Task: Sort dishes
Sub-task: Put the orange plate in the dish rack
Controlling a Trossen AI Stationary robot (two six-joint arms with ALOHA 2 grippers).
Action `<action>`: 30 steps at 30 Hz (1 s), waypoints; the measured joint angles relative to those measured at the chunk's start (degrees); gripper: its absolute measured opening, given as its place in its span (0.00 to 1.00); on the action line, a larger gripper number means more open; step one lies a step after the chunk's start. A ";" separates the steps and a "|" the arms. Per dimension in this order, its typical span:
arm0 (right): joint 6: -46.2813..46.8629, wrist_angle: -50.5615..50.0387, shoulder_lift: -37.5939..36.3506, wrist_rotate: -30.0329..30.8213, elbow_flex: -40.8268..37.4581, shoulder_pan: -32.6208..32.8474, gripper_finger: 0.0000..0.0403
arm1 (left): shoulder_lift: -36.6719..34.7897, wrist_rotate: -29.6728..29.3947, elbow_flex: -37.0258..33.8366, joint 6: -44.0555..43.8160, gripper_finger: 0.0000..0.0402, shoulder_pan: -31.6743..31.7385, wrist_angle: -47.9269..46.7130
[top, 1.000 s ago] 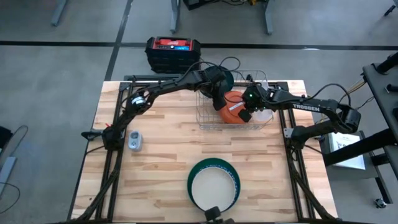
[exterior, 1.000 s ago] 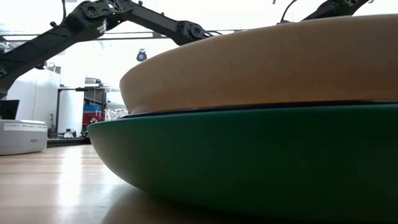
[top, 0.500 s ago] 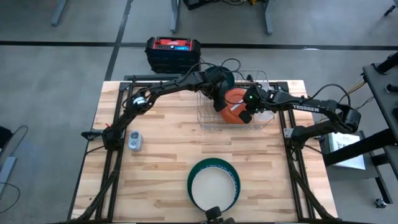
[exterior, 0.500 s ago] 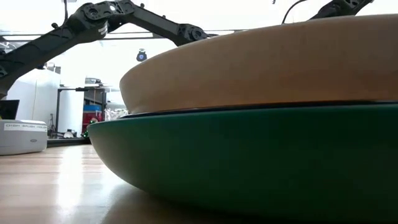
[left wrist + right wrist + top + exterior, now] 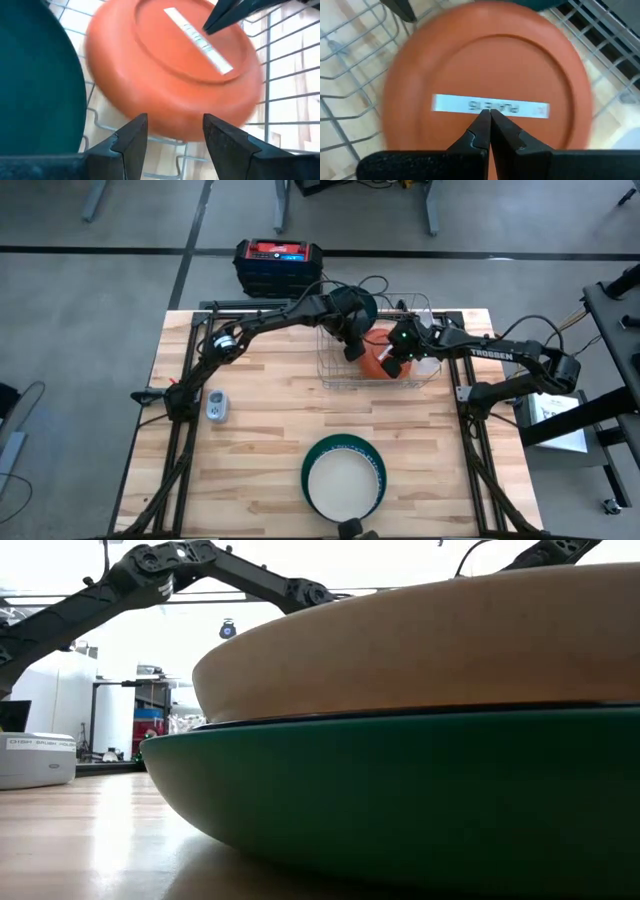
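An orange bowl (image 5: 372, 362) stands tilted on its rim in the silver wire rack (image 5: 335, 375), its underside with a white label (image 5: 490, 106) facing my right gripper. A dark green dish (image 5: 360, 305) stands just behind it in the rack. My left gripper (image 5: 172, 132) is open, its fingers astride the bowl's lower rim (image 5: 170, 127); touch does not show. My right gripper (image 5: 392, 366) is shut against the bowl. Near the table's near edge a white plate (image 5: 343, 485) lies in a dark green plate (image 5: 345, 448). My right gripper presses its shut fingertips (image 5: 489, 117) on the orange bowl's flat underside, at the white label (image 5: 200, 37), coming down at a slant from the table's right side. The bowl stays tilted with its rim down in the rack.
A small white device (image 5: 217, 405) lies on the table's left part. A black and red case (image 5: 278, 265) sits beyond the far edge. A pale clear piece (image 5: 426, 365) lies at the rack's right end. Bare wood spreads between the rack and the stacked plates (image 5: 400, 800).
The orange bowl has tipped further up on its rim in the rack: from above it now shows a narrower face than before. My right gripper has stayed shut against its underside and my left gripper has stayed open at its rim.
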 joint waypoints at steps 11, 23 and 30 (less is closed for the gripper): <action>-0.43 -0.97 0.00 1.83 1.58 -0.22 0.00 | 0.00 -0.09 0.00 -1.49 0.45 0.04 -0.25; -9.58 -4.69 0.00 -6.27 3.02 -0.14 0.00 | 0.00 -0.18 0.00 -1.80 0.45 -0.37 -2.41; -17.51 -4.96 -0.13 -10.24 3.20 2.21 0.07 | 0.00 -0.17 0.00 0.23 0.45 -0.36 -2.85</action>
